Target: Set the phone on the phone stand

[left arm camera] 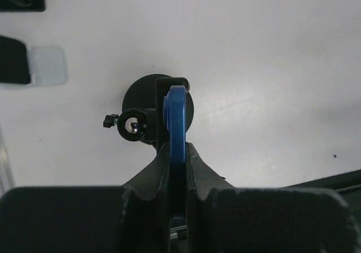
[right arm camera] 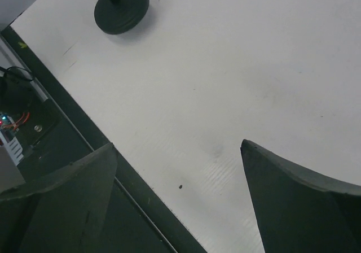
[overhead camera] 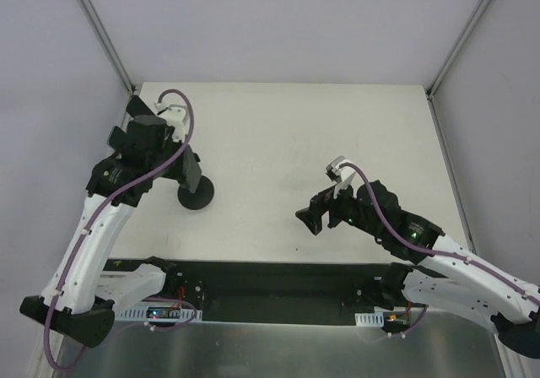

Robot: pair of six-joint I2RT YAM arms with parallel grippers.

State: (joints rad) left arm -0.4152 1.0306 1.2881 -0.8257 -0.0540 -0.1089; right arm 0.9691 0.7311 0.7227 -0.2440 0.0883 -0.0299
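L arm is doing the work here. Left tool (left arm camera: 177, 152) is pinching the phone (left arm camera: 176, 112) narrow, jaws closed on its two flat faces. In the L wrist view the phone is showing edge-on, just a thin blue strip. Its long axis is running straight out from the tool, pointing toward the phone stand (left arm camera: 148, 97).

The stand is sitting on the far-left part of the counter (overhead camera: 278, 142). Its round black base is lying directly beyond the phone's tip, and the small clamp knob (left arm camera: 133, 124) is sticking out just to the left. A black upright bit of the stand is standing right beside the phone's left face. Can't tell if they're touching or just apart.

From the top cam, the phone (overhead camera: 191, 174) is hanging tilted just above the base (overhead camera: 196, 197), w/ the L arm reaching in from the far-left side.

Right tool (right arm camera: 180, 199) is gaping wide w/ nothing between the fingers. It's hovering over bare counter just right of the middle, toward the front, well apart from the stand (right arm camera: 121, 7), which is showing only at the far-left corner of its view. So R arm is out of it; L is much nearer and already has the phone.

Judgement: the coming move is turning on phone vs. upright. The phone's back probably needs to be lying against the cradle, lower edge seated on the lip, before the L tool lets go. The phone is sitting a touch right of the upright, so prob a small shift left plus a lowering. Risk: the thin edge catching on the knob or rocking the base.
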